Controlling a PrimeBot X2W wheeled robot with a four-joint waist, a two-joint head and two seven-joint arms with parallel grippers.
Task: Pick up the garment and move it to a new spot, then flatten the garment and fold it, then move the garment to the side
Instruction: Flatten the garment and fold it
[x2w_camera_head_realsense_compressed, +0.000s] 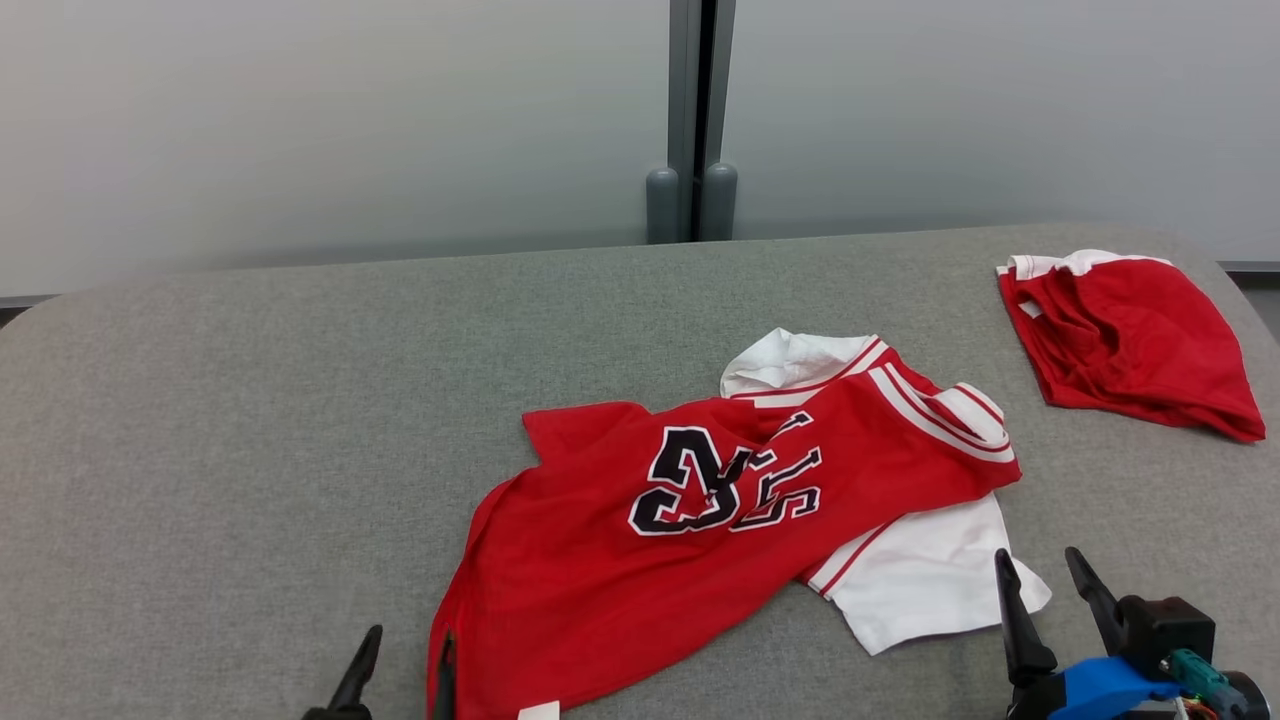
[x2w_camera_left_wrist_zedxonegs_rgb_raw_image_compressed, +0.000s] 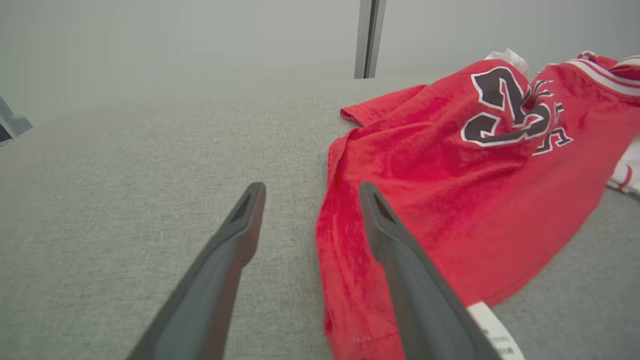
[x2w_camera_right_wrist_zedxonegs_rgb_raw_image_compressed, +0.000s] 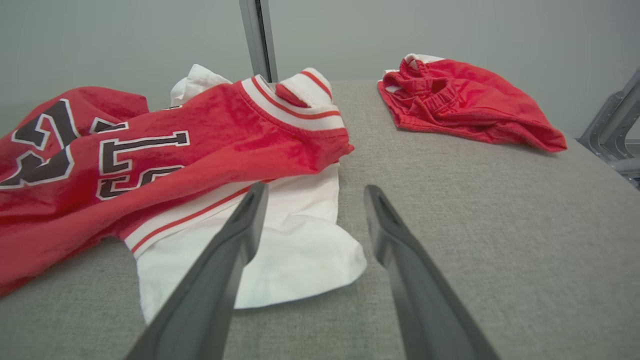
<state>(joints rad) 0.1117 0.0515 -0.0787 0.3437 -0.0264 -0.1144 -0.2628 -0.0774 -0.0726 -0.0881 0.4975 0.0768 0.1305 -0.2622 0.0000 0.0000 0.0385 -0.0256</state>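
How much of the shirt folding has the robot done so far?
Nothing looks done yet: the red jersey lies rumpled on the grey table, a white sleeve sticking out. In hand: the left pincer is open at its near edge, the right pincer open by the white sleeve, neither gripping. Left: lifting, moving, flattening, folding, setting aside. Another red garment lies at the far right.

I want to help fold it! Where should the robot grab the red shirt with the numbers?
On the red shirt, probably two thin loose edges: the left gripper, coming from the near side, pinches the red hem just ahead of it; the right gripper takes the white sleeve sticking out flat towards it.
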